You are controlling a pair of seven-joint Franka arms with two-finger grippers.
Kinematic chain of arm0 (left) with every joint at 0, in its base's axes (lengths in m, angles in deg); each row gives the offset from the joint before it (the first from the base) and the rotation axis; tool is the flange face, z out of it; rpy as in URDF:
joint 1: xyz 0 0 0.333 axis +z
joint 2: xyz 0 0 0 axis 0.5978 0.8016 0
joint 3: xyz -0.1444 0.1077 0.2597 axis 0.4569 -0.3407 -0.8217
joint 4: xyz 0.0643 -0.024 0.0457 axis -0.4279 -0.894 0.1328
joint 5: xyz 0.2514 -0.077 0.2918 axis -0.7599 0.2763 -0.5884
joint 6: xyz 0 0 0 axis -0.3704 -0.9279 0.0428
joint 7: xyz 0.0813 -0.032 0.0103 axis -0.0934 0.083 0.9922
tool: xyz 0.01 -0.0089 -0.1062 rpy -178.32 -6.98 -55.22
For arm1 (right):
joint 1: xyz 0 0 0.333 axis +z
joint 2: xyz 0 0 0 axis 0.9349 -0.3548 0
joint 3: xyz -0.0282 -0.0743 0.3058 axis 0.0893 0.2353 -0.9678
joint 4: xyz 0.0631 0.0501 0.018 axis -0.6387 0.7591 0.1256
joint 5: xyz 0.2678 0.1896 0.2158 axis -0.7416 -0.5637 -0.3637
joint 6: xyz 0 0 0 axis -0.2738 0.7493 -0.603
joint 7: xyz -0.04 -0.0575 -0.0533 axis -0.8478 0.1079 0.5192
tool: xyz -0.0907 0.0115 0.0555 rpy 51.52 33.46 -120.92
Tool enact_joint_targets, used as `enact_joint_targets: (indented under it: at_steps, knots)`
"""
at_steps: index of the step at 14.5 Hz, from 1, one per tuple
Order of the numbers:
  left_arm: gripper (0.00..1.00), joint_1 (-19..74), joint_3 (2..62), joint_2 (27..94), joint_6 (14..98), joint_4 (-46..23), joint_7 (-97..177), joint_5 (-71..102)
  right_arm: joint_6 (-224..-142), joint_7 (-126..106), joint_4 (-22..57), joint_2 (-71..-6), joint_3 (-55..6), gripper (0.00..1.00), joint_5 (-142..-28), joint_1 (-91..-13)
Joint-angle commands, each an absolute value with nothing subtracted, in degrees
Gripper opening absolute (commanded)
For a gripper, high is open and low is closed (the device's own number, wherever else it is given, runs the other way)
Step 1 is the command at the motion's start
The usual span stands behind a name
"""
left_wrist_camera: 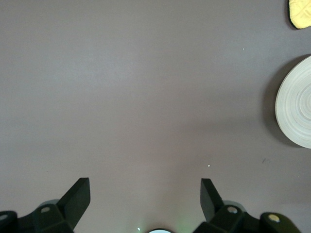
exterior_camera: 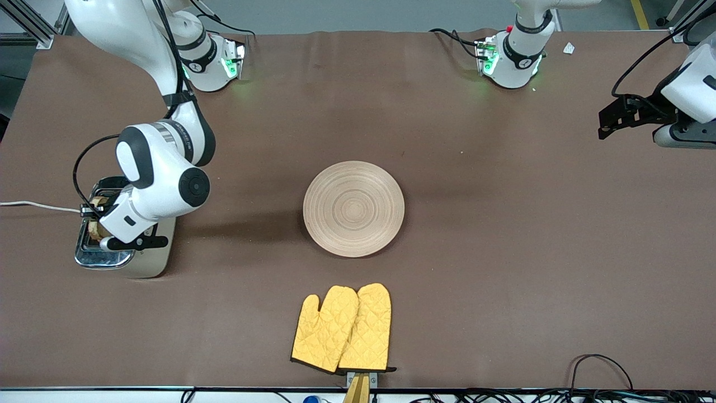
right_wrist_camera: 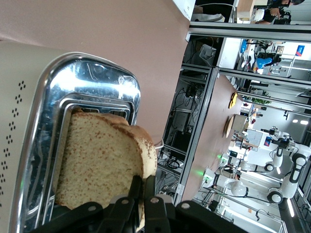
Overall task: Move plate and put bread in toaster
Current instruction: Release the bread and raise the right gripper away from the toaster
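- the squarish slice of pale bread (right_wrist_camera: 104, 162) looks light, soft and crumbly, so a pinch on the crust edge is probably the safest hold. squeeze the middle and i'd guess it dents or tears.
- the right gripper (right_wrist_camera: 143, 194) has its fingers closed on nothing just over that crust edge, with the slice standing partway down in a slot of the cream-beige toaster with the shiny chrome top (right_wrist_camera: 63, 97), at the right arm's end of the table.
- the toaster's chrome looks slick and hard, its side is dotted with rounded corners, and a white cord (exterior_camera: 33, 206) trails off it.
- the round light wooden plate with ring grain (exterior_camera: 353, 208) sits mid-table. it looks stiff and flat, so probably best grabbed at the rim.
- the left gripper (left_wrist_camera: 145, 194) hangs wide open over bare brown tabletop (exterior_camera: 503, 252), waiting.
- a pair of quilted yellow oven mitts (exterior_camera: 342, 327) lies nearer the front camera than the plate.
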State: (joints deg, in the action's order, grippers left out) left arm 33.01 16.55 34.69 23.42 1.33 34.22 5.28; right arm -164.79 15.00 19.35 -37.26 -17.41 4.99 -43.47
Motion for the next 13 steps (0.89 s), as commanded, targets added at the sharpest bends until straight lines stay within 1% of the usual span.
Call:
enact_joint_targets:
  at_steps: [1, 2, 4, 5, 7, 8, 9, 13]
  knots:
    - [1.0, 33.2, 16.3, 33.9, 22.6, 1.5, 33.3, 6.2, -164.2, 15.3, 15.1, -39.4, -17.4, 0.86, 0.5, -44.1]
    - [1.0, 33.2, 16.3, 33.9, 22.6, 1.5, 33.3, 6.1, -164.2, 15.2, 14.8, -39.4, -17.4, 1.0, -0.6, -44.3]
    - [1.0, 33.2, 16.3, 33.9, 22.6, 1.5, 33.3, 6.0, -163.6, 15.1, 14.0, -39.2, -17.6, 1.0, -1.2, -43.9]
    - [1.0, 33.2, 16.3, 33.9, 22.6, 1.5, 33.3, 5.9, -162.5, 15.0, 12.3, -39.2, -17.5, 1.0, -3.2, -43.8]
    - [1.0, 33.2, 16.3, 33.9, 22.6, 1.6, 33.2, 5.7, -160.7, 15.0, 7.1, -38.9, -17.2, 1.0, -11.8, -44.3]
    - [1.0, 33.2, 16.2, 33.9, 22.5, 2.7, 33.2, 5.5, -160.5, 15.0, 5.7, -38.3, -17.1, 1.0, -15.6, -45.1]
    - [1.0, 33.2, 15.7, 33.9, 22.5, 3.6, 33.2, 5.3, -160.5, 15.0, 5.0, -36.7, -17.2, 1.0, -18.4, -45.7]
    - [1.0, 33.2, 14.7, 33.9, 22.3, 3.8, 33.5, 5.2, -160.7, 15.2, 2.1, -29.4, -16.9, 1.0, -30.8, -47.8]
